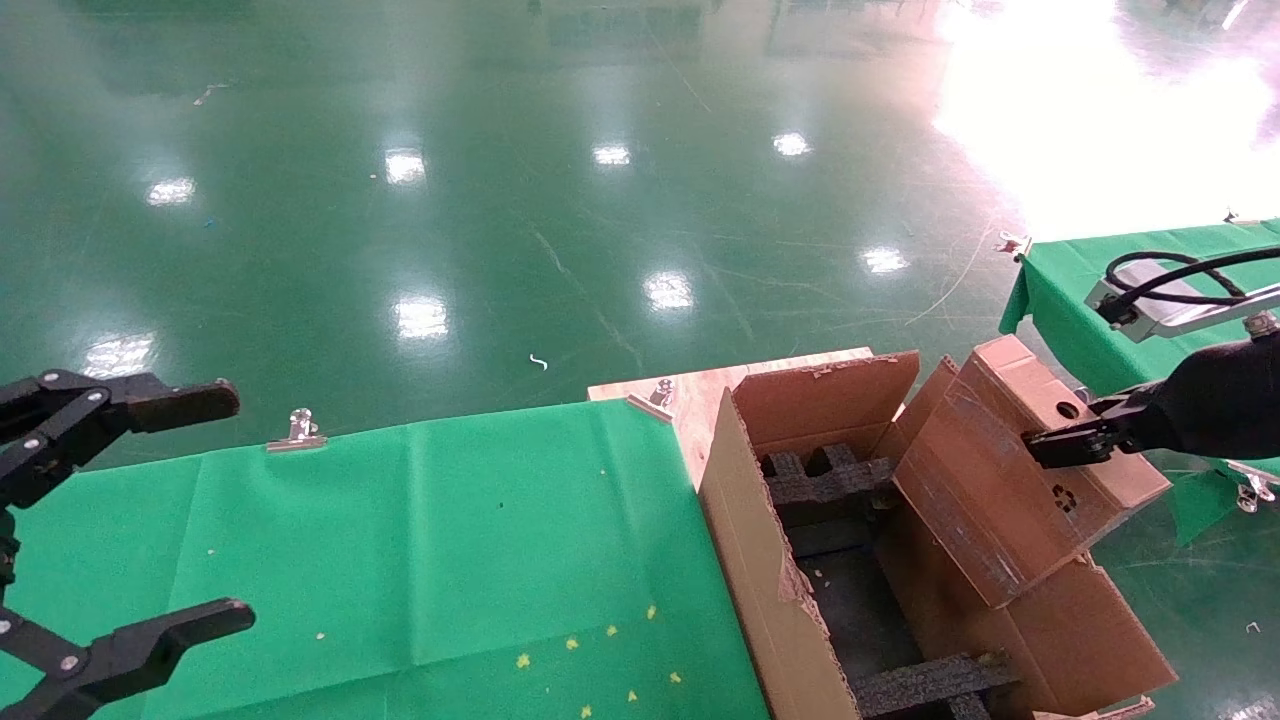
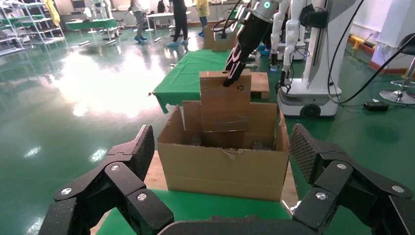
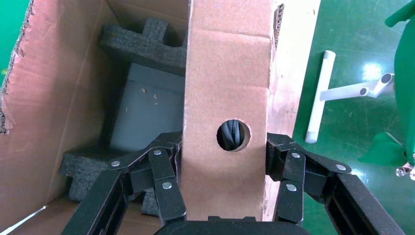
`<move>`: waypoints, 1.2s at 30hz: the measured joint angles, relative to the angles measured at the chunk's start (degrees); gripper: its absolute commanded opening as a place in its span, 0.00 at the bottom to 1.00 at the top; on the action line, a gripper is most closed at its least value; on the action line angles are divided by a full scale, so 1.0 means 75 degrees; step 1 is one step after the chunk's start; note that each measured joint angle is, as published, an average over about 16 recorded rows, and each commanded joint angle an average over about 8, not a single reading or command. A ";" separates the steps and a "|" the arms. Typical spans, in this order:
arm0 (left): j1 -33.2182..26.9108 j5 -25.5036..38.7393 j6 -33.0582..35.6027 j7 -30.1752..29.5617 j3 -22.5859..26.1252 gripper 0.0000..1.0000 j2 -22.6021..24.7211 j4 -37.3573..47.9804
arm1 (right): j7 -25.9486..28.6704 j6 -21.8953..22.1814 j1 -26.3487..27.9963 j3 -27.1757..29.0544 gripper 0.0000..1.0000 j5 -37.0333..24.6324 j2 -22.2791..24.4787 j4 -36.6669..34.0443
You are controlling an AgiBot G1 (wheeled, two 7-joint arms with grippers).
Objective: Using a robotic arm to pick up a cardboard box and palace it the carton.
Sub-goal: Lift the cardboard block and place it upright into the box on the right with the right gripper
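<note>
The small brown cardboard box [image 1: 1000, 490] hangs tilted over the right side of the carton [image 1: 760, 570], its lower end down inside the open top. My right gripper [image 1: 1075, 440] is shut on the box's upper end, close to the round hole. In the right wrist view the fingers [image 3: 164, 171] press both flat sides of the box [image 3: 226, 88], with black foam [image 3: 142, 44] in the carton [image 3: 58, 98] below. From the left wrist view the box [image 2: 225, 103] stands above the carton [image 2: 222, 169]. My left gripper [image 1: 210, 510] is open and empty over the green table at the far left.
A green cloth table [image 1: 400, 550] lies left of the carton, with metal clips [image 1: 297, 430] on its far edge. The carton rests on a wooden board [image 1: 690, 395]. A second green table [image 1: 1060, 290] stands at the right. A white pipe piece [image 3: 318, 98] lies on the floor.
</note>
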 measured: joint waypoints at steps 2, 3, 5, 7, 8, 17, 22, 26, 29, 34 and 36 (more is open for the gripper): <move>0.0000 0.0000 0.0000 0.0000 0.0000 1.00 0.0000 0.0000 | 0.0131 0.0006 -0.0017 -0.0016 0.00 -0.0029 -0.0040 -0.0041; 0.0000 0.0000 0.0000 0.0000 0.0000 1.00 0.0000 0.0000 | 0.0227 0.0012 -0.0028 -0.0026 0.00 -0.0053 -0.0059 -0.0058; 0.0000 0.0000 0.0000 0.0000 0.0000 1.00 0.0000 0.0000 | 0.0478 0.0026 -0.0058 -0.0054 0.00 -0.0128 -0.0101 -0.0073; 0.0000 0.0000 0.0000 0.0000 0.0000 1.00 0.0000 0.0001 | 0.0799 0.0055 -0.0101 -0.0093 0.00 -0.0236 -0.0138 -0.0049; 0.0000 0.0000 0.0000 0.0000 0.0000 1.00 0.0000 0.0001 | 0.0974 0.0071 -0.0126 -0.0116 0.00 -0.0300 -0.0158 -0.0031; -0.0001 -0.0001 0.0000 0.0001 0.0001 1.00 0.0000 0.0001 | 0.2353 0.0337 -0.0431 -0.0359 0.00 -0.0952 -0.0318 0.0290; -0.0001 -0.0001 0.0000 0.0001 0.0002 1.00 0.0000 0.0001 | 0.2691 0.0550 -0.0626 -0.0478 0.00 -0.1193 -0.0364 0.0443; -0.0001 -0.0001 0.0000 0.0001 0.0002 1.00 0.0000 0.0001 | 0.2775 0.0735 -0.0782 -0.0557 0.00 -0.1286 -0.0400 0.0472; -0.0001 -0.0001 0.0000 0.0001 0.0002 1.00 0.0000 0.0001 | 0.2844 0.0889 -0.0907 -0.0616 0.00 -0.1349 -0.0426 0.0478; -0.0001 -0.0001 0.0000 0.0001 0.0002 1.00 -0.0001 0.0001 | 0.2999 0.1166 -0.1137 -0.0721 0.00 -0.1459 -0.0483 0.0481; -0.0001 -0.0002 0.0000 0.0001 0.0003 1.00 -0.0001 0.0001 | 0.3066 0.1289 -0.1237 -0.0767 0.00 -0.1513 -0.0512 0.0479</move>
